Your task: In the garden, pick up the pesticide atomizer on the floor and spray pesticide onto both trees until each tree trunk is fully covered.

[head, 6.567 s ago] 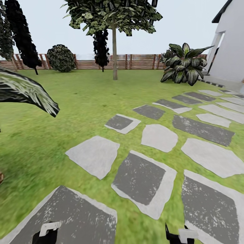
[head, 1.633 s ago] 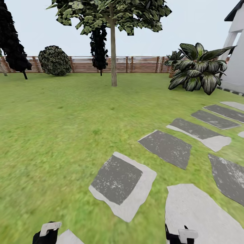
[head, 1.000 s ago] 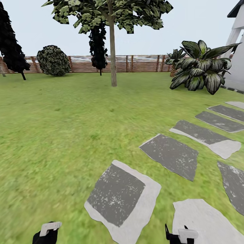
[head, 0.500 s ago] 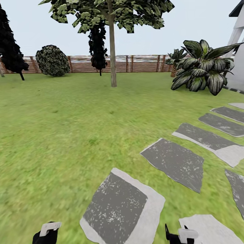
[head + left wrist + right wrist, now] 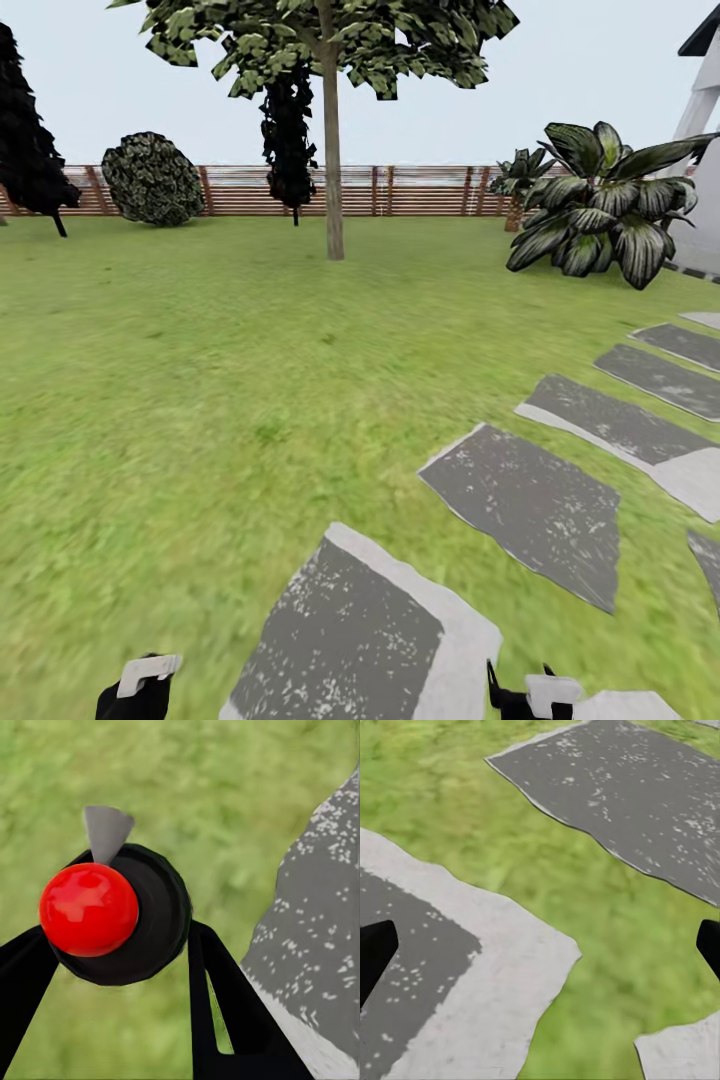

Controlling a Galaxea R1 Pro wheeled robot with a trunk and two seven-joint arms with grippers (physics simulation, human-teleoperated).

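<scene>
The left gripper [image 5: 112, 967] is clamped on the pesticide atomizer [image 5: 112, 911]. In the left wrist view the bottle is seen end-on: its red top [image 5: 88, 909] faces the camera, so its long axis runs along the line of the fingers [image 5: 225, 1020], with a small grey tab jutting from its rim. Grass and one paving slab [image 5: 315, 922] lie beneath it.

The right gripper [image 5: 540, 945] is spread wide with nothing between its fingertips; it hangs over slabs and lawn [image 5: 585, 885].

In the head view, both grippers sit at the lower edge, left [image 5: 138, 688] and right [image 5: 535, 695]. Straight ahead across the garden lawn [image 5: 200, 380], a tree with a bare grey-tan trunk [image 5: 333, 160] stands before the slatted fence [image 5: 420, 190]. A broad-leafed plant [image 5: 600, 200] stands to the right, near a white building [image 5: 700, 150].
</scene>
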